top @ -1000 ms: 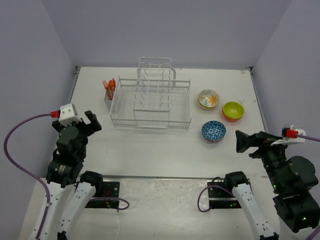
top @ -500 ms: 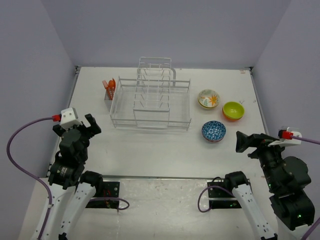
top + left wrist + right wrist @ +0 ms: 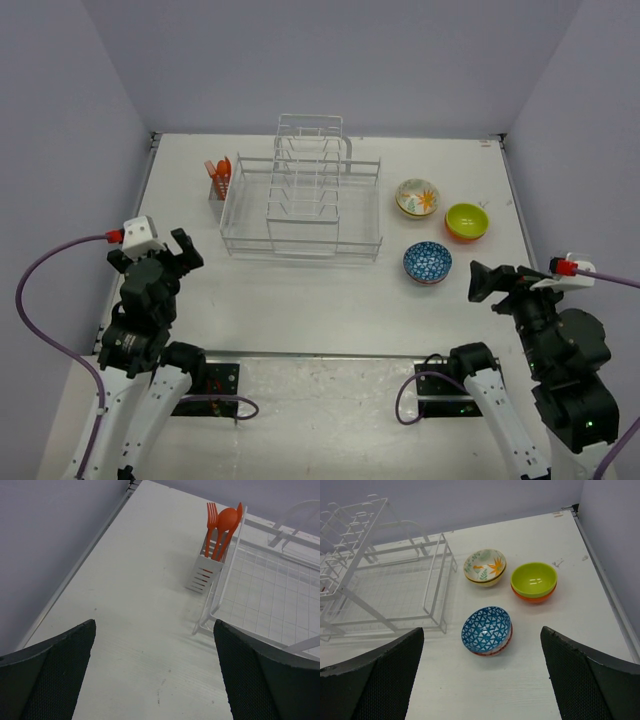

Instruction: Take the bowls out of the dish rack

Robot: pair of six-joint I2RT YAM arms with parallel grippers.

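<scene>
Since the dish rack (image 3: 300,252) held no bowls, unloading looked finished, and only parking the arms seemed called for. Its long axis ran left-right, uprights at the far side. The floral bowl (image 3: 417,197), green bowl (image 3: 466,218) and blue bowl (image 3: 427,262) sat right of it. The left gripper (image 3: 180,245) and right gripper (image 3: 483,283) hung near, fingers apart, empty.

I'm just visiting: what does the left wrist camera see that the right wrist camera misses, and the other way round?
Only the left wrist view: orange utensils standing in a small white cup beside the dish rack. Only the right wrist view: a floral cream bowl, a yellow-green bowl nested in an orange bowl, and a blue patterned bowl, all on the table. Both: the dish rack and the table.
</scene>
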